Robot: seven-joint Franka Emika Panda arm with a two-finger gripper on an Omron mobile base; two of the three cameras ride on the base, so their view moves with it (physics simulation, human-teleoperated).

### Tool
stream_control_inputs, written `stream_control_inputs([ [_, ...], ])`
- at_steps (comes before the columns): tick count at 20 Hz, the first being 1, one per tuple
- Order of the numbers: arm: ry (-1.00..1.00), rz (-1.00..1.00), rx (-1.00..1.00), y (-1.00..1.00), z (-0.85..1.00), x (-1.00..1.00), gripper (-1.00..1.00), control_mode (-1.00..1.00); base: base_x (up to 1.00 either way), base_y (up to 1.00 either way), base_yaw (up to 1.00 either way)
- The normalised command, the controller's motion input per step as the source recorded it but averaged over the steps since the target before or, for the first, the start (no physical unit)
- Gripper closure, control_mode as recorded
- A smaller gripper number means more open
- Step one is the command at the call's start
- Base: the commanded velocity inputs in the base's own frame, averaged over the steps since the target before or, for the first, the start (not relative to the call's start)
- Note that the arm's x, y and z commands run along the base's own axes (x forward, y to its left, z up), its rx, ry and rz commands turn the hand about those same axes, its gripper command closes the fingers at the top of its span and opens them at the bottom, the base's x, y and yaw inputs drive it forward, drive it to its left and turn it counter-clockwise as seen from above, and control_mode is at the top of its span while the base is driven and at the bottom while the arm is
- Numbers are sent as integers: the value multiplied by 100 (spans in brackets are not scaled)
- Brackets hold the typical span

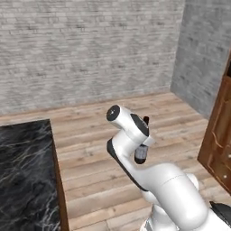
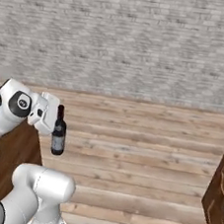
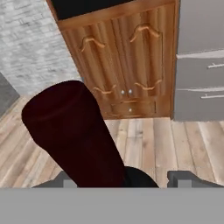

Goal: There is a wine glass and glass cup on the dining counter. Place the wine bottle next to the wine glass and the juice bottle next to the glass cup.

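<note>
Gripper (image 2: 52, 126) clenched on wine bottle (image 2: 58, 136), carried upright over wood floor (image 2: 144, 152); best kept vertical, swung slowly toward dining counter (image 1: 25, 171), no tilting.

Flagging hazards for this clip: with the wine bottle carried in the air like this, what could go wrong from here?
1. The hand holds the wine bottle from the side, up near its neck, over bare wood floor; a slip could drop it.
2. The dining counter sits close on the arm's left; a swing could knock the bottle against its edge.
</note>
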Motion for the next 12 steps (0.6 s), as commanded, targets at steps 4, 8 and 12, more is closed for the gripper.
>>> stream_control_inputs([
  [4,0,0,0,0,0,0,100,100,67,-9,46],
  [8,0,0,0,0,0,0,100,100,70,-16,37],
  [12,0,0,0,0,0,0,100,100,70,-21,32],
])
